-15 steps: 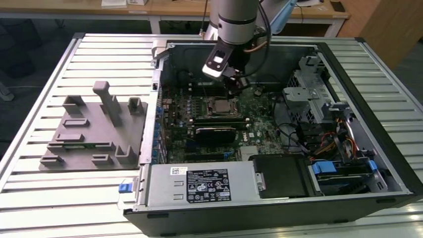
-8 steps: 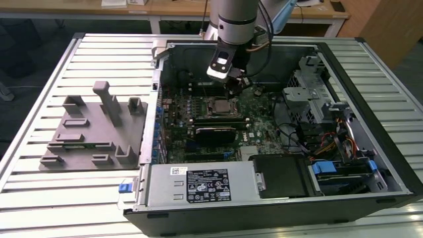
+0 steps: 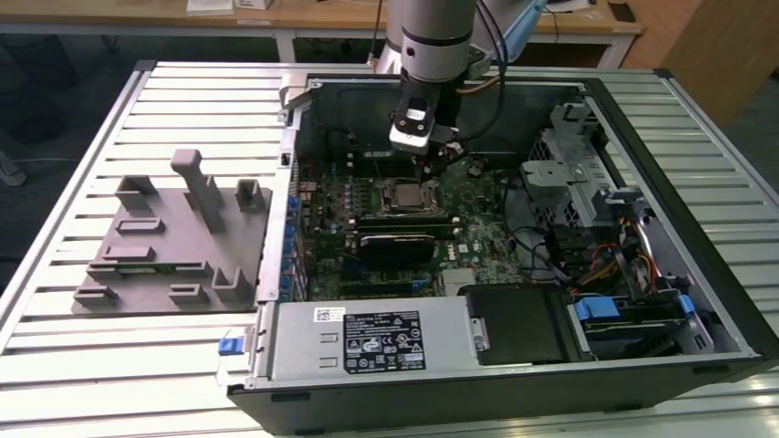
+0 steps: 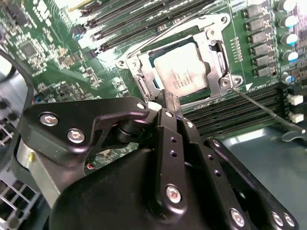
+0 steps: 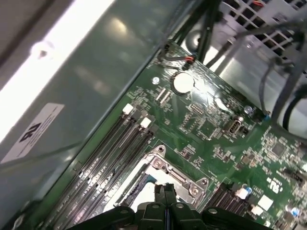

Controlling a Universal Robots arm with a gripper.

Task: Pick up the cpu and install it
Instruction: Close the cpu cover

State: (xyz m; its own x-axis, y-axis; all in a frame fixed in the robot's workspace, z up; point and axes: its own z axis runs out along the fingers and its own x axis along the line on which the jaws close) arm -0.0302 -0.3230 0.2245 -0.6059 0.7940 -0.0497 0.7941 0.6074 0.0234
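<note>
The small square silver-topped cpu (image 4: 186, 72) is already lying inside the silver metal-framed motherboard socket (image 4: 142, 82), while the black gripper (image 4: 169, 99), fingers pressed together and holding nothing, is hovering at the socket's edge.

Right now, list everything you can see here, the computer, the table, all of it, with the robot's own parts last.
chip: one, silver top, lying in the socket on the board
socket frame: one, silver metal, around the chip
board: one, green, inside the case
long slots: several, black, beside the socket
coin battery: one, silver, on the board
case: one, black, open, on the table
power supply: one, grey with a label, in the case
cables: a bundle, mixed colours, at the exterior view's right of the case
holder: one, grey, on the table at the exterior view's left of the case
table: one, silver, slatted
arm: one, silver and black, reaching into the case
gripper: one, black, shut, tips at the socket frame's edge
</note>
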